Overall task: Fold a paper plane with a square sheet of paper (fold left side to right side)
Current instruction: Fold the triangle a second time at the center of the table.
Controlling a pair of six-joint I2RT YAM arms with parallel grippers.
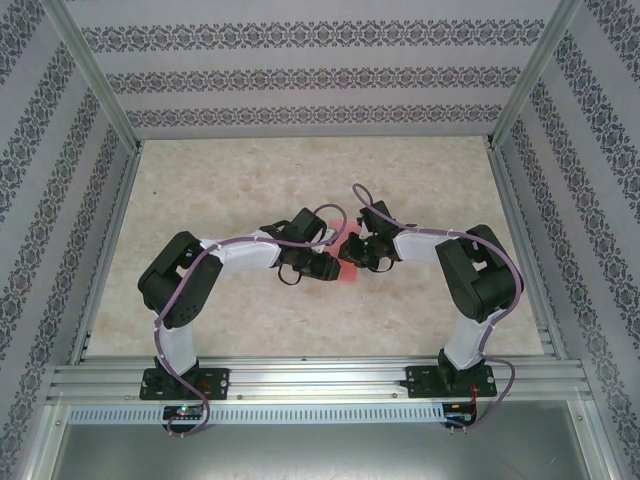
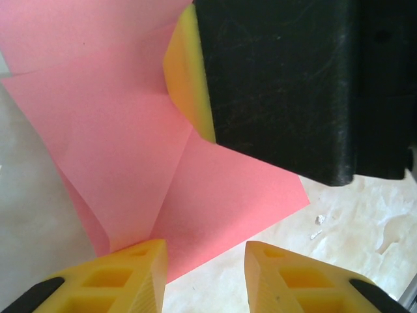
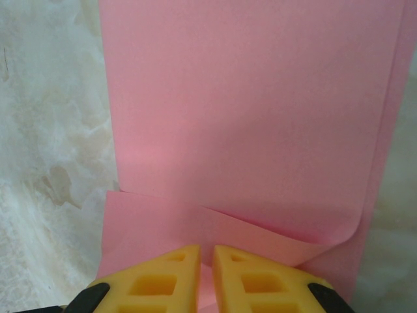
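Observation:
The square sheet of paper [image 1: 349,243] is salmon pink and lies partly folded at the table's middle, between the two grippers. In the left wrist view the paper [image 2: 130,130] shows diagonal creases and a raised flap. My left gripper [image 2: 205,244] is open, with bare table between its fingers and its left finger over the paper's near edge. The right gripper's yellow finger [image 2: 186,78] presses into the flap from the upper right. In the right wrist view my right gripper [image 3: 206,248] is nearly closed, with pink paper [image 3: 247,117] in the narrow gap and a curled fold just ahead.
The marbled beige tabletop [image 1: 250,180] stretches around the arms, bounded by patterned walls and aluminium rails [image 1: 310,372] at the near edge. A few small white specks [image 2: 317,225] lie on the table beside the paper.

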